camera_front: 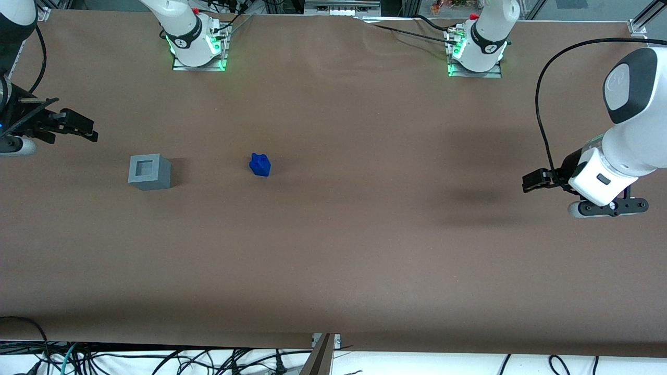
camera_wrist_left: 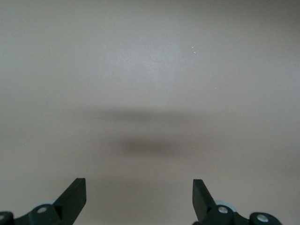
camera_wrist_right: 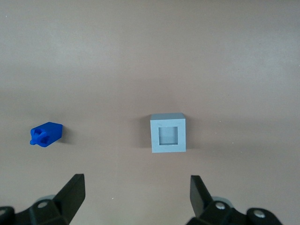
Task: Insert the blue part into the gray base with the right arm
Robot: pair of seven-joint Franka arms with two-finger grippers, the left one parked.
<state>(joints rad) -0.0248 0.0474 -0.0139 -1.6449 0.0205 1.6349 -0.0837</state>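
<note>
end effector (camera_wrist_right: 136, 197) – jaws spread wide, empty, raised at the working arm's end of the table (camera_front: 365, 250) | gray base (camera_front: 149, 172) nearest it | blue part (camera_front: 259, 164) well apart from base, toward the parked arm – untouched

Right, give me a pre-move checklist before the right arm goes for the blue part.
1. Gripper fingers open and empty: ok.
2. Blue part free on the table, untouched: ok.
3. Gray base upright, recess facing up and empty: ok.
4. Blue part and gray base apart, with room for the fingers: ok.
5. Gripper above the blue part: not ok; it hangs at the working arm's end of the table, aside from the gray base.
6. Blue part's orientation matches the recess: cannot tell.
</note>
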